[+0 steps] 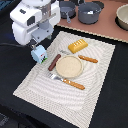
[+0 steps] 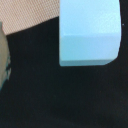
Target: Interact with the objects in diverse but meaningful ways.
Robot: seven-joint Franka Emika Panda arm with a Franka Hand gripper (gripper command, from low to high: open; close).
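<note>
carton (image 1: 38,54) is seen at the placemat (image 1: 95,75) edge, under the jaws | jaws are open | risk: carton could be tipped or pushed off the mat toward the sausage (image 1: 54,62) if descent is off-centre

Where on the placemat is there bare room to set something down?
The placemat's near end, below the fork, is bare. Crowded around the plate: carton, sausage, bread.

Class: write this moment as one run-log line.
gripper: above carton, jaws open | carton: upright, at placemat edge | plate: empty | loaf: untouched
</note>
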